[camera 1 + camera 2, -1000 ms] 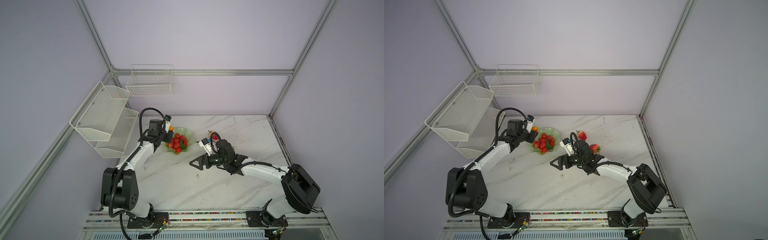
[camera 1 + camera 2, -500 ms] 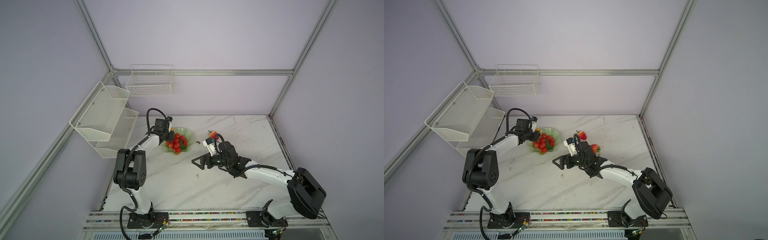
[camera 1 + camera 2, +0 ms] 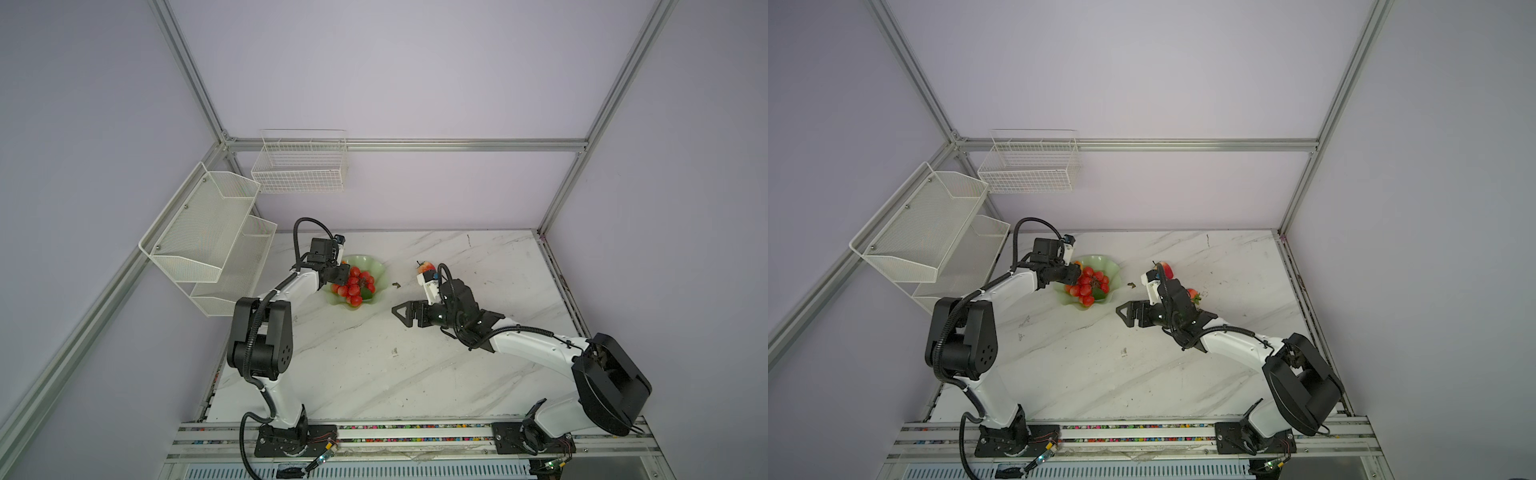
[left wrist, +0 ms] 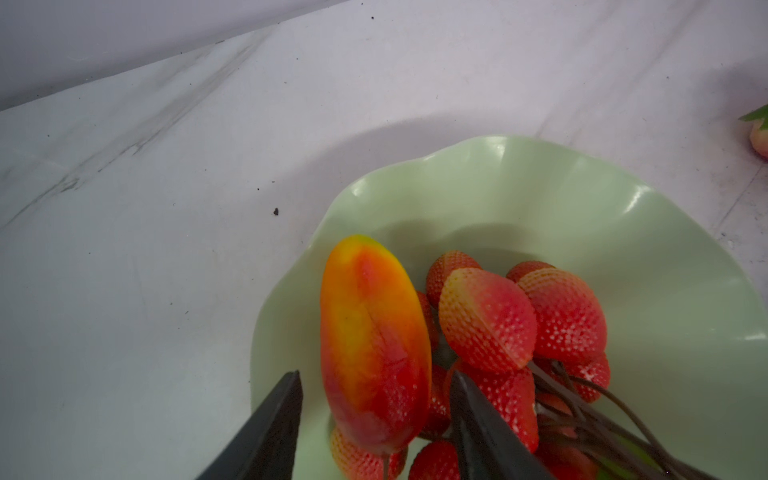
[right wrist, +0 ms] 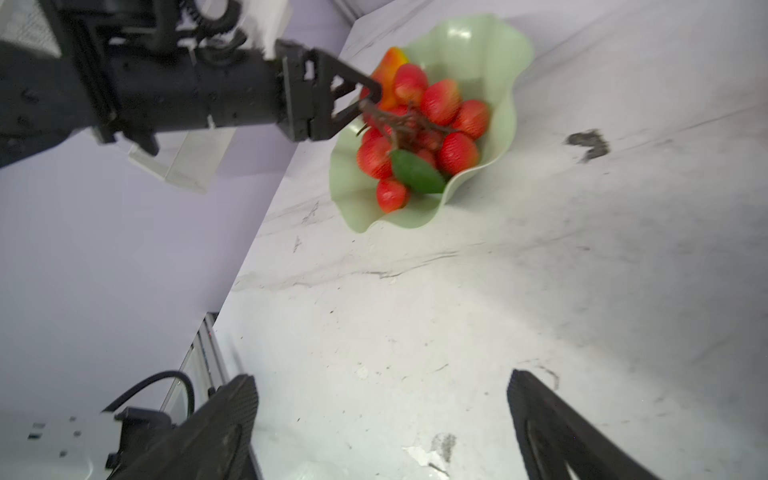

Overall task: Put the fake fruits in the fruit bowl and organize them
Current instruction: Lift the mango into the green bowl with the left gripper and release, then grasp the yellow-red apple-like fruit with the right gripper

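In a top view, one mint fruit bowl (image 3: 1111, 270) sits at the table's (image 3: 1100, 374) eleven o'clock, with two strawberries (image 3: 1168, 270) at the bowl's three.

Left wrist: one red-yellow mango (image 4: 372, 345) lies in the bowl beside one berry bunch (image 4: 498, 324). Its yellow tip points away from the left gripper (image 4: 374, 374), whose parted jaws flank it lengthwise without touching.

Right wrist: the right gripper (image 5: 382, 376) is spread wide and empty.

2 top views look down from high — both wrist views share the bowl (image 5: 469, 41).
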`<state>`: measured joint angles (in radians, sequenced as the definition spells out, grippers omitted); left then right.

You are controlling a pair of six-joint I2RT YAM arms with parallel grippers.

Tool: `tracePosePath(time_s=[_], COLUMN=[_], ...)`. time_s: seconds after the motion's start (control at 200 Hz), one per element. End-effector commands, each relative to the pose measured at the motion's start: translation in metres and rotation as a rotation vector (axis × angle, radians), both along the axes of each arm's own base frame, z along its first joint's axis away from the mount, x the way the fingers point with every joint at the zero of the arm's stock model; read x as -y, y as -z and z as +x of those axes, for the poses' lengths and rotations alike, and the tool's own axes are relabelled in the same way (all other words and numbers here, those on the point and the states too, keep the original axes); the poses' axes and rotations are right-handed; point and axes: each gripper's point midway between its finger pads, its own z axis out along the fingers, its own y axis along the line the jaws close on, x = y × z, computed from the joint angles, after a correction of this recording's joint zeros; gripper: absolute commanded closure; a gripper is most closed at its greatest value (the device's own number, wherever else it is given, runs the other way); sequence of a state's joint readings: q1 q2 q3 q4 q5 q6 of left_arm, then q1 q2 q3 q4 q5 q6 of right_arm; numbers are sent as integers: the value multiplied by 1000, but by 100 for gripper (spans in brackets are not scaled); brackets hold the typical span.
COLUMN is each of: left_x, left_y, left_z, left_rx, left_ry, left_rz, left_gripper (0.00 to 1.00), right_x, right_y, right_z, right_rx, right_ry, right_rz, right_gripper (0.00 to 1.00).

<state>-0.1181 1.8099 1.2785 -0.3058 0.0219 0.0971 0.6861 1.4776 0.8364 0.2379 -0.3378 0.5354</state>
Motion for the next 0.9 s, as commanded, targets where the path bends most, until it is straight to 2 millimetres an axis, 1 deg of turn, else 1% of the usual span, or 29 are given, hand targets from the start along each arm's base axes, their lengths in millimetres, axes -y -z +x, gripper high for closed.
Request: tracePosePath(time_s=[0.0,0.095,0.155,0.195,0.255,0.28,0.295,0.31,0.34,0.345,0.355,0.365,0.38,0.39,0.405,0.495,0.585,0.675,0.785,0.895], left_x=[1,3,4,5,9,13,16,20,30,32,36,40,44,47,52,81,109,129,136,135], left_y=[-32,-48,-62,-77,-95,-100,-105,-108,-115,-116,-118,-120,-118,-128,-134,-142,-141,-139,-133,-137], left_z=[12,8,2,-5,-18,-24,-29,-33,-43,-45,-49,-52,-56,-62,-68,-102,-138,-172,-200,-210], left_rx=[76,115,148,181,224,237,248,256,274,277,280,283,277,302,315,331,328,326,354,406], left_ry=[-5,5,8,9,22,34,47,65,128,140,160,174,192,203,225,344,474,589,679,705], left_rz=[-27,-37,-40,-43,-48,-54,-59,-63,-74,-78,-87,-95,-103,-112,-124,-186,-243,-281,-265,-265], left_gripper=[42,41,40,39,38,37,33,26,18,16,6,1,0,0,0,0,0,0,0,0], right_x=[40,68,83,88,96,98,98,99,98,97,97,96,93,92,91,85,85,81,82,81], right_y=[-12,-11,-5,-1,12,20,23,28,35,36,37,40,41,43,46,58,65,71,82,92], right_z=[48,85,104,116,132,137,140,142,147,148,150,151,153,154,156,170,183,189,197,204], right_rx=[42,68,69,70,53,42,38,32,30,29,33,32,39,41,45,50,70,92,90,87], right_ry=[164,267,316,330,341,338,335,331,320,318,312,304,290,282,273,253,249,220,209,202], right_rz=[-78,-182,-234,-265,-311,-336,-348,-361,-381,-385,-390,-394,-398,-403,-408,-444,-486,-512,-564,-590], right_gripper=[3,3,3,2,3,3,3,3,3,3,3,3,3,3,3,3,3,3,3,3])
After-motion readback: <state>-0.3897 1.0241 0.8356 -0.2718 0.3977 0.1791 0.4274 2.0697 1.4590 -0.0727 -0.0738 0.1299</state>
